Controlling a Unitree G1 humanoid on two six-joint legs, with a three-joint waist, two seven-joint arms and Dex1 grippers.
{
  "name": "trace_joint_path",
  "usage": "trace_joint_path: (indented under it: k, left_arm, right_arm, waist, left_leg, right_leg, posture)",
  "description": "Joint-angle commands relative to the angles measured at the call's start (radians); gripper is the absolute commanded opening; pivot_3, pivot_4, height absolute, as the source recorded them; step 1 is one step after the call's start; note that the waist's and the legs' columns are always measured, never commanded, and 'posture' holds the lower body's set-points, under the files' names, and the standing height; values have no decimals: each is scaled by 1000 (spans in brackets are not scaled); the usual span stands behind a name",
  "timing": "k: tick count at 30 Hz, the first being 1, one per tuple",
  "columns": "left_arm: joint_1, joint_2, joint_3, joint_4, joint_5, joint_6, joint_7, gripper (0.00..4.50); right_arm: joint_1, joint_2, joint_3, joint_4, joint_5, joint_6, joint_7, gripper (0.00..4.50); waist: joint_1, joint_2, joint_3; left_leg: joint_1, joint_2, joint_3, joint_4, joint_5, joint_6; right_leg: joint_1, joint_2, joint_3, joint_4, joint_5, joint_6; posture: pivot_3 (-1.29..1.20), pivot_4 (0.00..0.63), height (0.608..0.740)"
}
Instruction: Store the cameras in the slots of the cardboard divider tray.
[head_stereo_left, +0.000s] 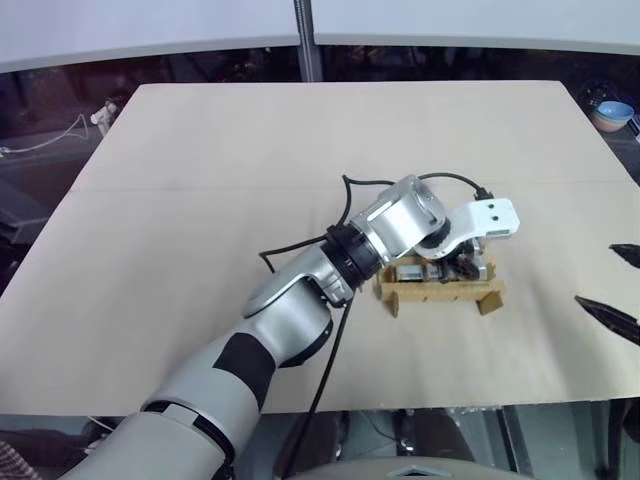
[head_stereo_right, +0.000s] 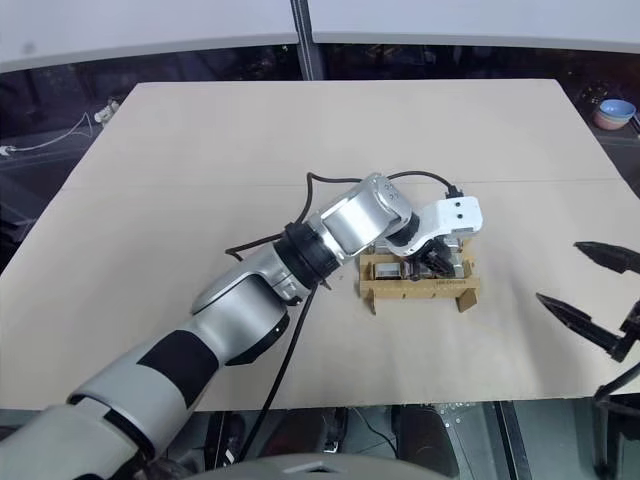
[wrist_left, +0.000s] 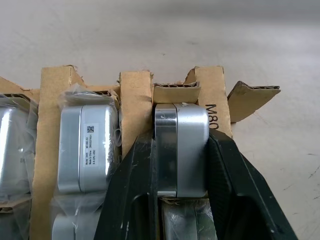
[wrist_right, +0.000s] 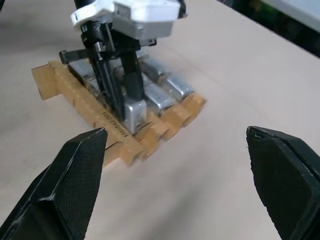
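The cardboard divider tray (head_stereo_left: 440, 296) stands right of the table's middle, with several silver-grey cameras (wrist_right: 165, 86) lying in its slots, some in clear wrap (wrist_left: 90, 145). My left gripper (wrist_left: 181, 142) reaches down over the tray and is shut on one camera (wrist_left: 182, 150), a black finger on each side. That camera stands upright in a slot at the tray's end (wrist_right: 134, 111), between cardboard walls. My right gripper (head_stereo_right: 562, 272) hovers to the right of the tray, apart from it, open with nothing between its fingers.
The tray rests on a broad beige tabletop (head_stereo_left: 200, 200). A black cable (head_stereo_left: 345, 190) runs from the left wrist across the table behind the arm. A blue bowl (head_stereo_left: 612, 112) sits beyond the table's far right corner. A metal pole (head_stereo_left: 305, 40) rises behind the far edge.
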Motion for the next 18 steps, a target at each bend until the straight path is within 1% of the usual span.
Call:
trace_joint_path:
  k: [1, 8, 15, 17, 18]
  left_arm:
    - [-12, -9, 21, 4, 21, -3, 6, 744]
    - [-24, -21, 40, 30, 30, -7, 17, 744]
    - [-24, -31, 52, 44, 41, -14, 31, 744]
    - [-26, -38, 67, 40, 39, -7, 42, 1753]
    - [-30, -39, 74, 28, 36, 1, 45, 2004]
  right_arm:
    - [-22, -50, -34, 63, 9, -36, 75, 4424]
    - [-50, -88, -41, 125, 4, -56, 133, 4424]
    - [-79, -96, -26, 122, -5, -48, 114, 4424]
    - [-80, -91, -26, 120, -5, -47, 109, 4500]
    - [-79, -88, -28, 120, -5, -48, 108, 4500]
  waist:
    - [0, 0, 0]
    - [0, 0, 0]
    - [1, 0, 0]
    - [2, -1, 0]
    - [1, -1, 0]
  left_leg:
    - [0, 0, 0, 0, 0, 0]
    - [0, 0, 0, 0, 0, 0]
    - [0, 0, 0, 1, 0, 0]
    - [0, 0, 0, 1, 0, 0]
    - [0, 0, 0, 1, 0, 0]
  right_leg:
    - [0, 0, 0, 0, 0, 0]
    - [0, 0, 0, 0, 0, 0]
    - [0, -1, 0, 0, 0, 1]
    - [1, -1, 0, 0, 0, 1]
    - [1, -1, 0, 0, 0, 1]
  posture:
    - [0, 150, 740]
    - [0, 150, 740]
    - [0, 150, 740]
    - [0, 150, 740]
    - [0, 150, 740]
